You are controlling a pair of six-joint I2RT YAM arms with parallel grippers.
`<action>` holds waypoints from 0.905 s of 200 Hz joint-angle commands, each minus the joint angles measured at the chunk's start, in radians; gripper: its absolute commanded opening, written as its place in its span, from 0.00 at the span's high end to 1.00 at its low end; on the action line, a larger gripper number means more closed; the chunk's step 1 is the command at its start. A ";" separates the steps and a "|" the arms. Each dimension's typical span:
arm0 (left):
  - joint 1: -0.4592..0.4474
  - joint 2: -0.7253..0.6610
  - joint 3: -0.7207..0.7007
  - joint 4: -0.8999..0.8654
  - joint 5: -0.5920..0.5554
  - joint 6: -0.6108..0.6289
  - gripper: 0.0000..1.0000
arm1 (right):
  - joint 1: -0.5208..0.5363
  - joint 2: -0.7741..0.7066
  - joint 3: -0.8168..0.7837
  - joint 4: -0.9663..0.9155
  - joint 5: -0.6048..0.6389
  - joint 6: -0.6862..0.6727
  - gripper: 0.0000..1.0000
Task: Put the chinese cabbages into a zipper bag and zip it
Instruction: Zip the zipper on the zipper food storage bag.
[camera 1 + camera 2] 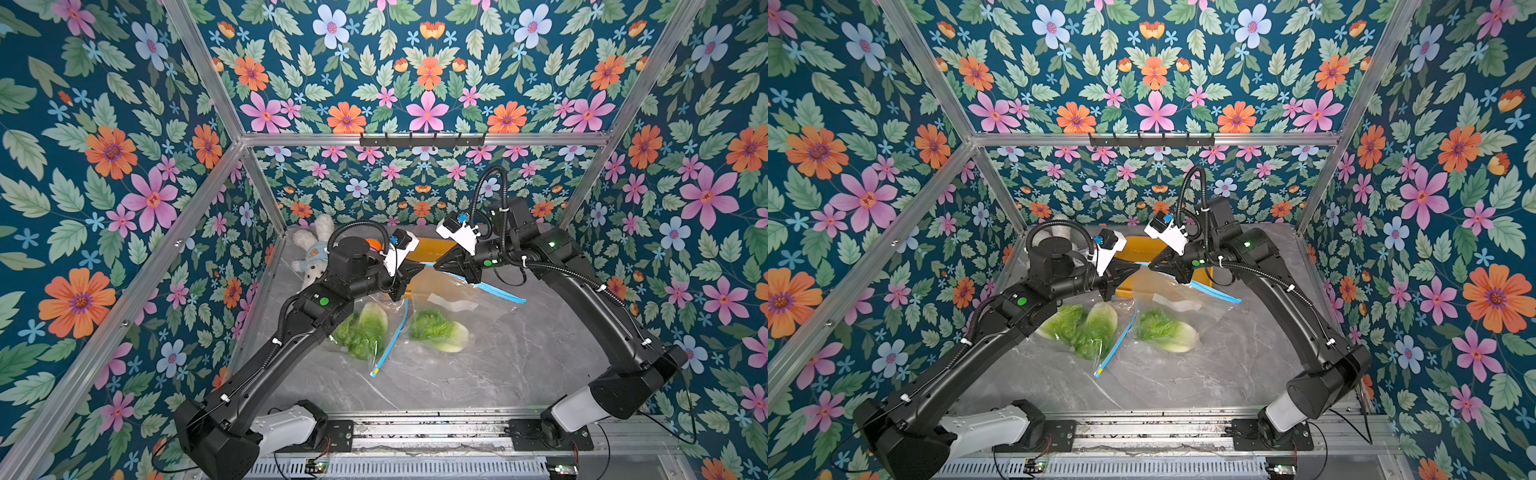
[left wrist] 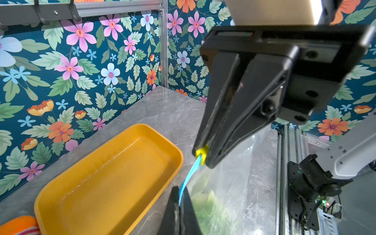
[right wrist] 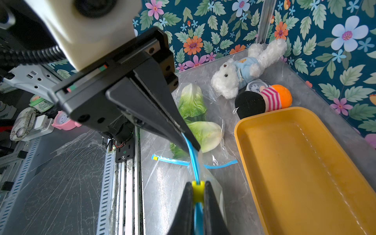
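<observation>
A clear zipper bag [image 1: 453, 291] [image 1: 1167, 291] hangs between my two grippers above the table. My left gripper [image 2: 180, 201] [image 1: 420, 267] is shut on one end of its blue zip strip [image 2: 191, 173]. My right gripper [image 3: 198, 187] [image 1: 436, 264] is shut on the yellow slider [image 3: 198, 190] [image 2: 201, 153], close to the left fingertips. One chinese cabbage [image 1: 440, 330] [image 1: 1167, 330] shows through this bag, low by the table. Two more chinese cabbages [image 1: 365, 328] [image 3: 205, 134] lie in a second clear bag on the table, its blue strip [image 1: 390, 336] loose.
A yellow tray [image 1: 434, 247] [image 2: 109, 179] [image 3: 305, 173] sits right behind the grippers. A white plush bear [image 1: 311, 249] [image 3: 244, 67], a doll with an orange head [image 3: 264, 100] and a small clock [image 3: 254, 85] lie in the back left corner. Floral walls enclose the table.
</observation>
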 commanded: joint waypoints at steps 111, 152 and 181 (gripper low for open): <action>0.062 -0.016 0.000 -0.047 -0.257 -0.073 1.00 | -0.104 -0.191 -0.216 -0.037 0.128 0.122 0.93; 0.081 -0.009 0.007 -0.060 -0.292 -0.092 1.00 | -0.129 -0.264 -0.282 -0.045 0.167 0.158 0.93; 0.096 -0.002 0.008 -0.058 -0.302 -0.112 1.00 | -0.131 -0.313 -0.317 -0.065 0.208 0.186 0.93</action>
